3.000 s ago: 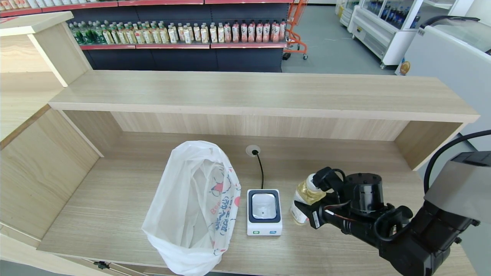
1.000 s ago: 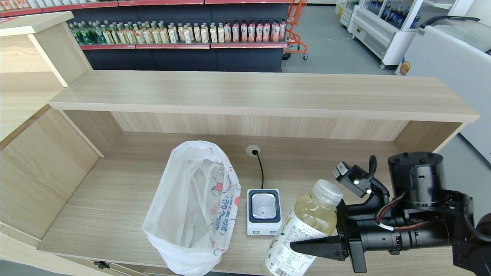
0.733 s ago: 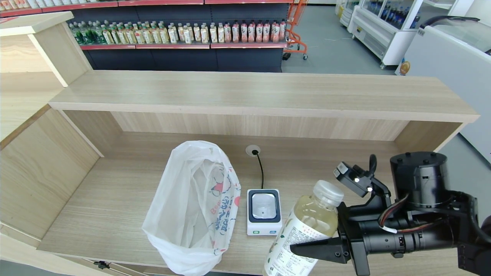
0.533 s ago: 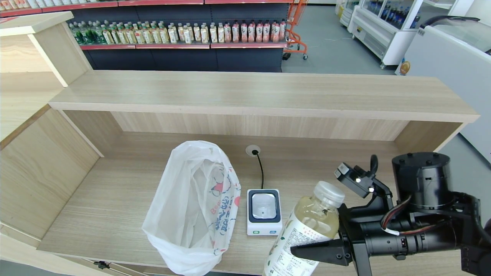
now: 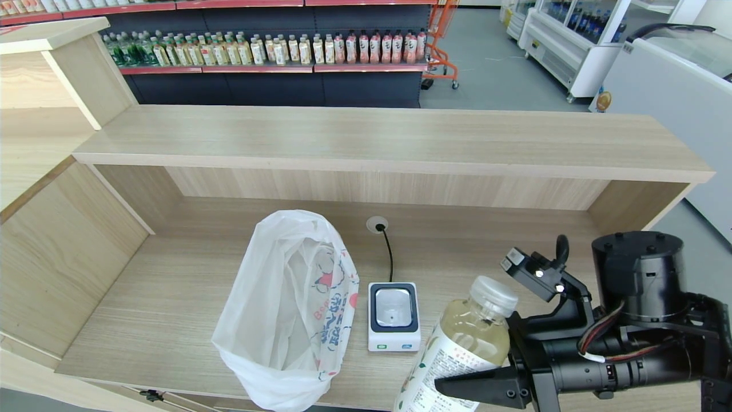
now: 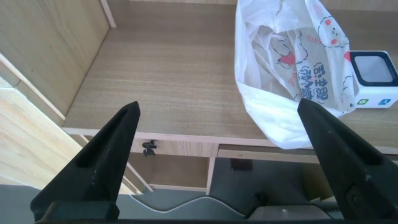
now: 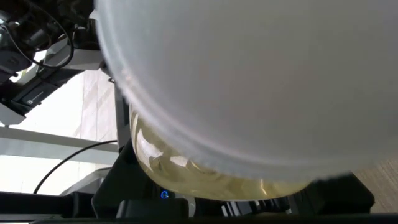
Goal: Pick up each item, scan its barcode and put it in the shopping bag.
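The right pincer (image 5: 466, 372) is clamped across the labelled body of the bottle (image 5: 474, 329), one dark finger lying along its near side and the other hidden behind it. The bottle hangs in the air, tilted, with its white cap up and leaning away. It is to the right of the scanner (image 5: 393, 316) and over the front part of the table (image 5: 171, 297).

It looks nearly full of pale yellow drink, so I'd reckon it has real weight for its size, most of it sitting low. The plastic wall will probably give a little under a squeeze, and the glossy label looks smooth enough to slip if the hold is light. Mid-body, where it is gripped now, seems the sensible place. The neck is narrower and would let the bottle swing. Where the barcode sits on the label I cannot make out.

The shopping bag (image 5: 291, 309) stands just left of the scanner, mouth open. It is thin and floppy, and a heavy bottle dropped on its rim could fold it.

The left pincer (image 6: 217, 107) hangs with its fingers wide apart, holding nothing — above the table's front edge, left of the bag.
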Motion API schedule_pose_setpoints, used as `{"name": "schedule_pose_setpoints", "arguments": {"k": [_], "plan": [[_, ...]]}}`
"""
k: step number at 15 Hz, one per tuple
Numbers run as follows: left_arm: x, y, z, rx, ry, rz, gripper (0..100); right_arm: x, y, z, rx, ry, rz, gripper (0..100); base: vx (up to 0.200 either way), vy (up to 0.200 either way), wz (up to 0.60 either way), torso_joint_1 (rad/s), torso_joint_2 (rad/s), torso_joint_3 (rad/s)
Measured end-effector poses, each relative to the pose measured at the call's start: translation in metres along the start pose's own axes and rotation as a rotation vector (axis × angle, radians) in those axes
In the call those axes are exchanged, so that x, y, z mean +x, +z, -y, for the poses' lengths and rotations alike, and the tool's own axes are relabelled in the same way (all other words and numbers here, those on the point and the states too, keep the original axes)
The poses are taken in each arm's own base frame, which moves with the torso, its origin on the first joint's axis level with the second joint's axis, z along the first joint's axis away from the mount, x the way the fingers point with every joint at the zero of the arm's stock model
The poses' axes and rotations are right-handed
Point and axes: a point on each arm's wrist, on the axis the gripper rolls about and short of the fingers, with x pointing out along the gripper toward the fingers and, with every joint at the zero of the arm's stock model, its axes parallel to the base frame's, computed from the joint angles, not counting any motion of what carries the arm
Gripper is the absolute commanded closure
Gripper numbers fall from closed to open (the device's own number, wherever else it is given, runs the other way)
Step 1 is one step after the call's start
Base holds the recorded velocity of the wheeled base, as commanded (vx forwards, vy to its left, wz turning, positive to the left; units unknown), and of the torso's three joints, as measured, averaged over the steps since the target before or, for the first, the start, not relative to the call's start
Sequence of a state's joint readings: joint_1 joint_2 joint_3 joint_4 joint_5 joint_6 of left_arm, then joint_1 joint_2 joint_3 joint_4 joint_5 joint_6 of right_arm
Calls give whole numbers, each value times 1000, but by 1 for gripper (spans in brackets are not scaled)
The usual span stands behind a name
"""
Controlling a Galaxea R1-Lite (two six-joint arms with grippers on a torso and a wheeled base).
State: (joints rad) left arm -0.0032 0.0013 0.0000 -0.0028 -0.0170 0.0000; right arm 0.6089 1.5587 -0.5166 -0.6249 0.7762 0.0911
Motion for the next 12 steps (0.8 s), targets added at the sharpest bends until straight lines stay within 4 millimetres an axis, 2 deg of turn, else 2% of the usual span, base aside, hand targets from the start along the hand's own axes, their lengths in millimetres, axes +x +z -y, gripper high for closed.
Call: {"name": "schedule_pose_setpoints", "arguments": {"k": [12], "plan": [[0, 0, 0, 0, 0, 0, 0, -2, 1, -3, -9, 1, 8, 100, 0, 0, 0, 0, 0, 0]]}}
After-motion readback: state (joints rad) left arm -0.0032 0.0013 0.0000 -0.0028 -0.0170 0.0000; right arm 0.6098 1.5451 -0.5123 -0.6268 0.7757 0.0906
